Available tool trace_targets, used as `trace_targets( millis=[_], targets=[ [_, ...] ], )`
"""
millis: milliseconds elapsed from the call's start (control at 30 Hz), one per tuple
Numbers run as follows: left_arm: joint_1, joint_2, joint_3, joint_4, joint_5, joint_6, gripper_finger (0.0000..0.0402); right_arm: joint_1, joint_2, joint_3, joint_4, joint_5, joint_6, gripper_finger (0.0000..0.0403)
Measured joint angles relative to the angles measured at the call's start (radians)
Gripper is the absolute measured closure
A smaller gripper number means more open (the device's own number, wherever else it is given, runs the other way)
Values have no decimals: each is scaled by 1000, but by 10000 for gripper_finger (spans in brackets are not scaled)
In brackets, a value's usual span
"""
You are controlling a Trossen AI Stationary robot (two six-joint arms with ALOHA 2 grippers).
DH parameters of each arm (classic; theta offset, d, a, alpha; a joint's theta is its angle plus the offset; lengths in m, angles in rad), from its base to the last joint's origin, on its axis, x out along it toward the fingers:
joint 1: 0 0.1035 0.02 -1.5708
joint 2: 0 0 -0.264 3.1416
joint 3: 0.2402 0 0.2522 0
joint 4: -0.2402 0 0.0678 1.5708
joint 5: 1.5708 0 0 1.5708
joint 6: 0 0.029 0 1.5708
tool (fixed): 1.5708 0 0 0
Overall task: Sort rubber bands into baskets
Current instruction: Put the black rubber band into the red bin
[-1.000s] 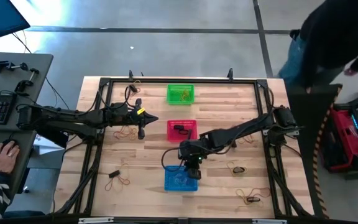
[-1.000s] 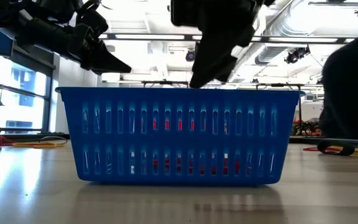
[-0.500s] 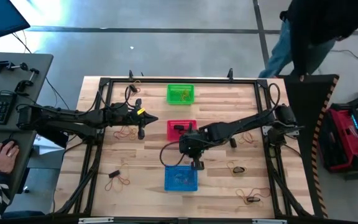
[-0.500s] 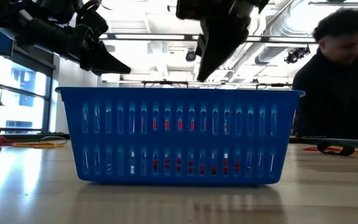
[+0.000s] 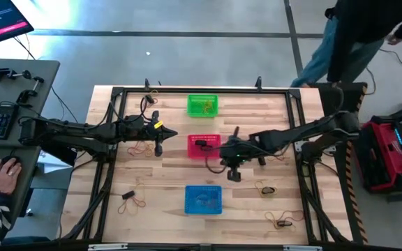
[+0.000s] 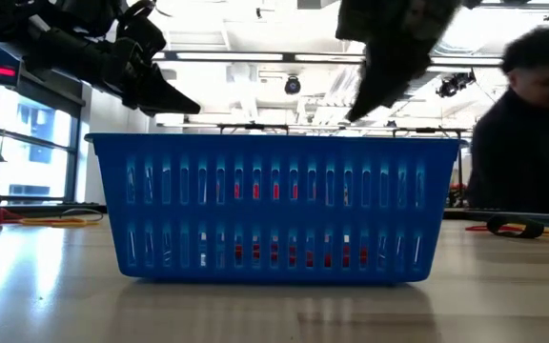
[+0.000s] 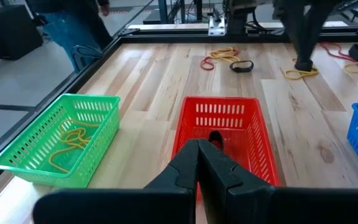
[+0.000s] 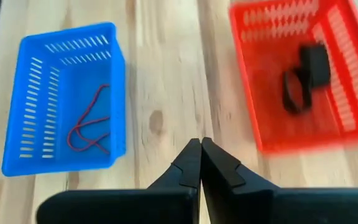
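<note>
Three baskets stand in a row down the table's middle: green (image 5: 202,104) at the far end with yellow rubber bands (image 7: 67,146), red (image 5: 204,146) with black bands (image 8: 303,81), blue (image 5: 203,199) nearest with a red band (image 8: 89,127). My right gripper (image 5: 223,159) hangs shut and empty above the bare wood, right of the gap between the red and blue baskets. It shows shut in its wrist view (image 8: 201,146). My left gripper (image 5: 172,133) waits shut and empty in the air left of the red basket (image 7: 225,134).
Loose rubber bands lie on the wood: left of the red basket (image 5: 142,148), near left (image 5: 131,201), and on the right (image 5: 265,189), (image 5: 281,222), (image 5: 278,155). A dark frame (image 5: 201,89) rims the table. A person (image 5: 354,35) stands beyond its far right corner.
My right gripper has risen from over the blue basket's far right corner and swung toward the table's right and far side. Its fingers have come together. The red band lies in the blue basket.
</note>
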Motion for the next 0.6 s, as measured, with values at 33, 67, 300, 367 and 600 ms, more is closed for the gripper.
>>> trace_targets(
  millis=[33, 67, 300, 367, 600],
  targets=[
    [0, 0, 0, 0, 0, 0, 401, 7, -19, -25, 4, 13, 32, 403],
    [0, 0, 0, -1, 0, 0, 401, 15, -37, -47, 4, 30, 63, 403],
    [0, 0, 0, 1, 0, -3, 401, 82, -95, -125, -139, 69, 353, 403],
    [0, 0, 0, 9, 6, -3, 401, 97, -95, -135, -208, 83, 424, 403],
    [0, 0, 0, 45, 80, -2, 401, 113, -95, -146, -381, 144, 619, 374]
  ],
)
